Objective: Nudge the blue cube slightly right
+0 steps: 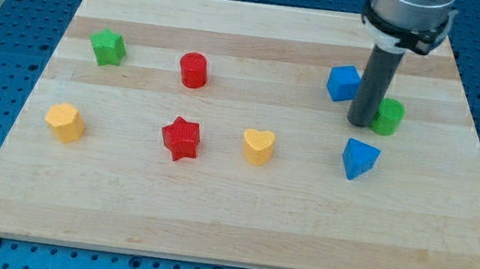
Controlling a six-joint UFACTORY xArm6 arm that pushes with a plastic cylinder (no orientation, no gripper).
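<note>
Upper right of the frame: blue cube (343, 82) sits just up-left of my tip (358, 123), a bare rod holding nothing

I have one camera only, set high in front of the bench (236, 236), looking down at a slant, near enough that the wooden top nearly fills the view.

Pale wooden board (237, 227) with visible grain, matt blue cube (343, 82)
</note>
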